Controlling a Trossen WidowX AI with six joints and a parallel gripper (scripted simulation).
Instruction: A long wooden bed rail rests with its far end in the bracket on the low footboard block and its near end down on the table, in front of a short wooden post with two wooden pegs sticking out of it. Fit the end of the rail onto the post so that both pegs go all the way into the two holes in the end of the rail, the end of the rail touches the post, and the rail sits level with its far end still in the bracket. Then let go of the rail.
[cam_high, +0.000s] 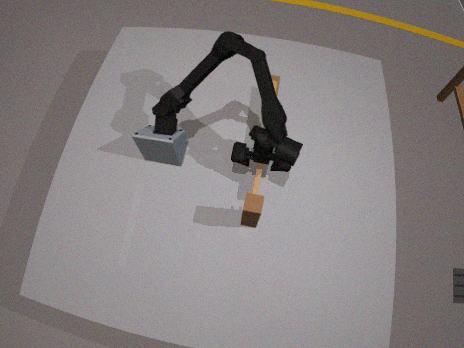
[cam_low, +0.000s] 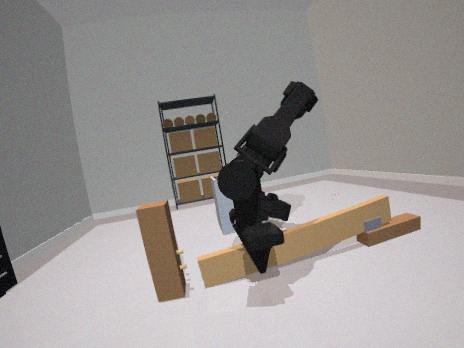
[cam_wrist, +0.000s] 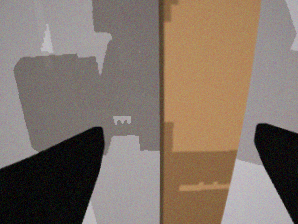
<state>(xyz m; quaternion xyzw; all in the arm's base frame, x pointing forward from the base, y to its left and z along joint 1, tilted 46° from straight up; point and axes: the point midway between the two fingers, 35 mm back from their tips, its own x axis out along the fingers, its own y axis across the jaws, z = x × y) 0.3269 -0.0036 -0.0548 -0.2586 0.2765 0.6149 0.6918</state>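
Note:
The long light-wood rail (cam_high: 257, 182) (cam_low: 325, 228) (cam_wrist: 207, 75) slopes down from the bracket (cam_low: 372, 224) on the low footboard block (cam_low: 400, 228) to its near end on the table. The upright brown post (cam_high: 254, 202) (cam_low: 161, 250) stands a short gap from that end. Its upper peg (cam_low: 179, 251) and lower peg (cam_low: 183, 267) stick out toward the rail, outside it. My gripper (cam_wrist: 180, 134) is open and points down over the rail, one finger on each side, with space between rail and fingers. One finger hides part of the rail in the exterior view. The holes are not visible.
The arm's grey base block (cam_high: 161, 148) stands on the pale table top (cam_high: 310, 280), to the left of the rail in the top view. A shelf rack with boxes (cam_low: 181, 142) stands far behind. The arm hides much of the rail from above.

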